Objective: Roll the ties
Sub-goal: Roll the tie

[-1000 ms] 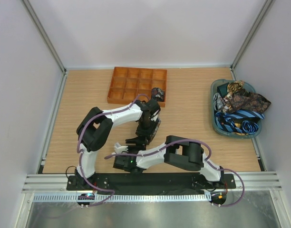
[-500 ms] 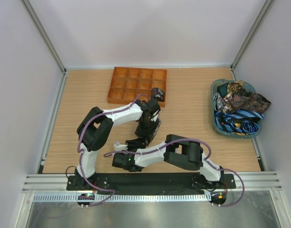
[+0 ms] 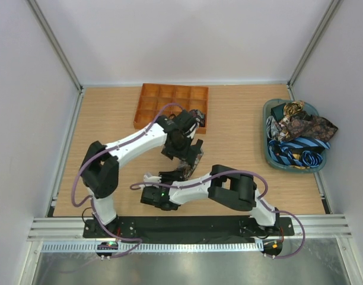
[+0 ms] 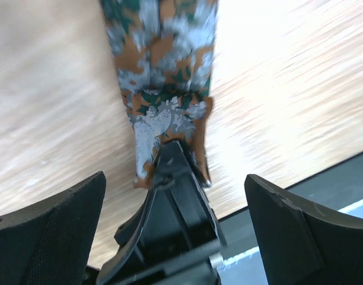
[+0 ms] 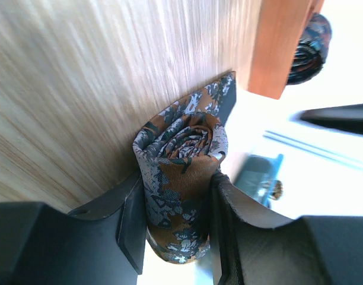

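A brown paisley tie is partly rolled into a coil (image 5: 182,139), and my right gripper (image 5: 177,181) is shut on that coil just above the table. Its unrolled tail (image 4: 164,71) lies flat on the wood, running away from the coil. In the top view the tie (image 3: 192,155) shows between the two grippers near the table's middle. My left gripper (image 4: 174,180) stands wide open over the tail, holding nothing, with the right gripper's black finger between its fingers. Another rolled tie (image 3: 197,116) sits in the orange tray (image 3: 164,98). More loose ties (image 3: 300,133) fill the basket.
The teal basket (image 3: 269,151) stands at the right edge of the table. The orange gridded tray sits at the back centre, close behind my left gripper (image 3: 182,145). Both arms reach over the table from its near edge, with my right gripper (image 3: 174,177) low.
My left gripper has opened wide, let go of the tie and pulled back toward the tray. My right gripper has closed on the coil.
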